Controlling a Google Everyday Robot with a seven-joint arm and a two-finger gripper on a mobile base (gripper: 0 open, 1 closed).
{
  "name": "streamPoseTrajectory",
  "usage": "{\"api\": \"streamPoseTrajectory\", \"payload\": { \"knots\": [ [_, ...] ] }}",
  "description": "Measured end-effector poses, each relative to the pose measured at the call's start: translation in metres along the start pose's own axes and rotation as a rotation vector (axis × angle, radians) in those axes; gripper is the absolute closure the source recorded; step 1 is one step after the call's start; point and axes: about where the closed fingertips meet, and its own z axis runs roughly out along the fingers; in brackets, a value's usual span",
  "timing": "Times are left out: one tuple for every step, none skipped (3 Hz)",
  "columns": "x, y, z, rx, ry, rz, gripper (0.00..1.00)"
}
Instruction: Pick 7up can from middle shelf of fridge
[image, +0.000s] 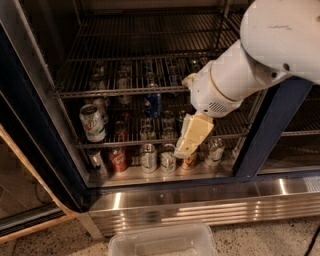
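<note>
The 7up can (92, 122), pale whitish-green with green lettering, stands upright at the left end of the middle shelf (130, 143), a wire rack in the fridge (265, 130). My gripper (192, 136), cream-coloured on a white arm, hangs in front of the fridge's right half. It is level with the shelf's front rail and well to the right of the 7up can, apart from it. A blue Pepsi can (152, 104) stands further back, between the can and the gripper.
Several cans stand on the fridge floor, among them a red can (118, 160) and silver ones (148, 157). The open door (30, 150) is at the left. A ribbed steel base (200, 205) lies below. A clear plastic bin (160, 242) sits on the ground in front.
</note>
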Motion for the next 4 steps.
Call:
{"api": "streamPoseTrajectory", "payload": {
  "knots": [
    [0.000,0.000,0.000,0.000,0.000,0.000,0.00],
    [-0.010,0.002,0.010,0.061,0.025,-0.020,0.00],
    [-0.017,0.033,0.043,0.105,0.009,-0.010,0.00],
    [-0.034,0.051,0.083,0.121,-0.081,0.020,0.00]
  ]
}}
